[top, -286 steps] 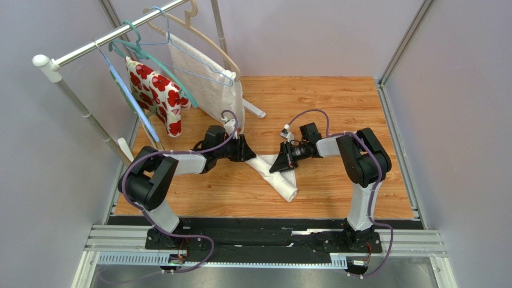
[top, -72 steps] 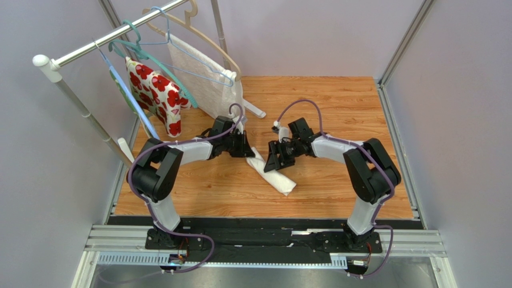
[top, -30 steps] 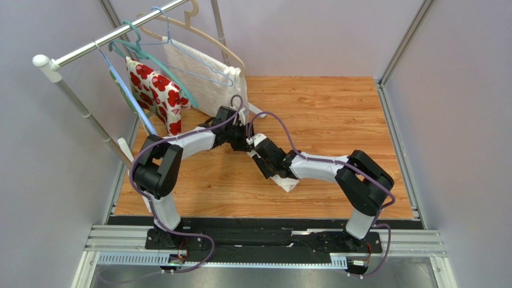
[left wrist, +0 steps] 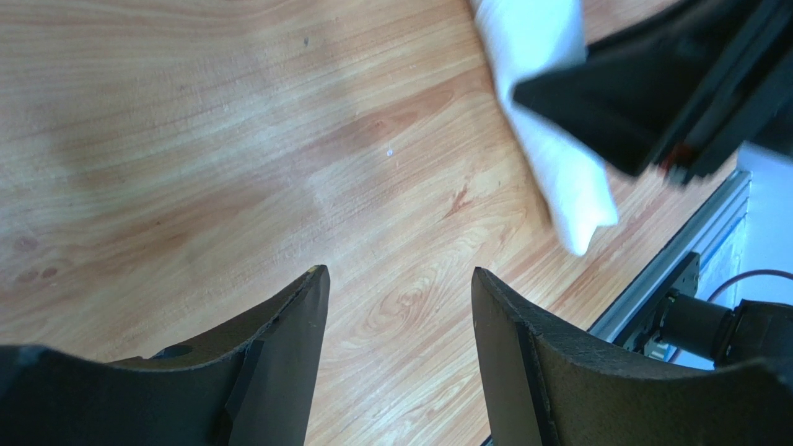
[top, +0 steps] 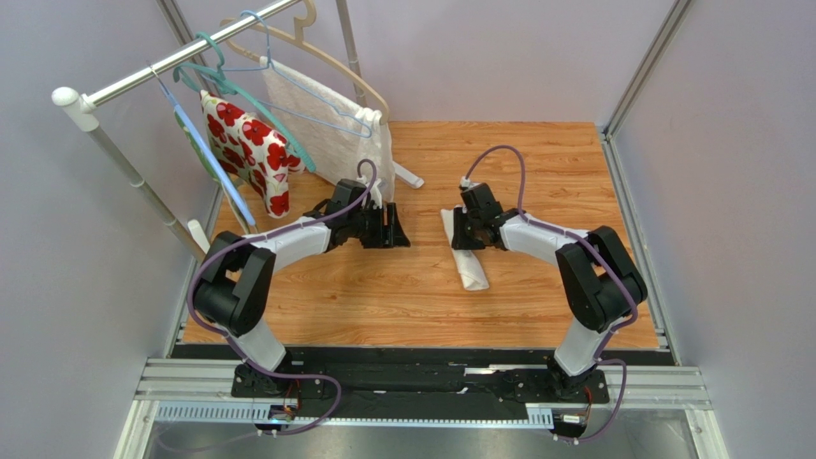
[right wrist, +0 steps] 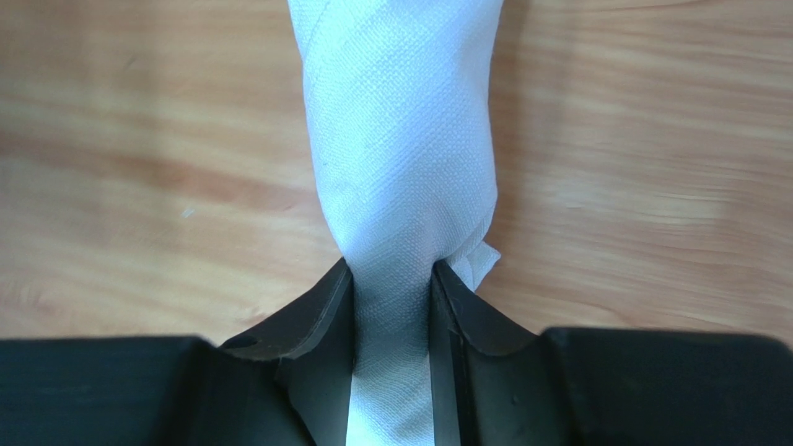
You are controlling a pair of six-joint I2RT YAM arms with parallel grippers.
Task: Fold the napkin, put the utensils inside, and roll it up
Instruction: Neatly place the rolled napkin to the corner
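Observation:
The napkin (top: 470, 265) is a tight off-white roll lying on the wooden table right of centre, its long axis running near to far. My right gripper (top: 468, 233) is shut on the roll's far end; in the right wrist view the cloth (right wrist: 400, 121) is pinched between both fingers, with the right gripper (right wrist: 393, 271) squeezing it narrow. My left gripper (top: 398, 230) stands open over bare wood to the left of the roll, apart from it. In the left wrist view the left gripper (left wrist: 400, 274) holds nothing, and the napkin (left wrist: 549, 121) shows at the upper right. The utensils are out of view.
A clothes rail (top: 172, 62) crosses the far left with hangers, a red-flowered cloth (top: 251, 148) and a textured white cloth (top: 335, 134) hanging close behind my left arm. The rack's foot (top: 407, 177) rests on the wood. A metal frame (top: 421, 359) bounds the near edge.
My right gripper has swung from the left-centre to the right, carrying the rolled napkin, which has turned from diagonal to nearly straight. The left gripper has opened wider and sits apart from the roll.

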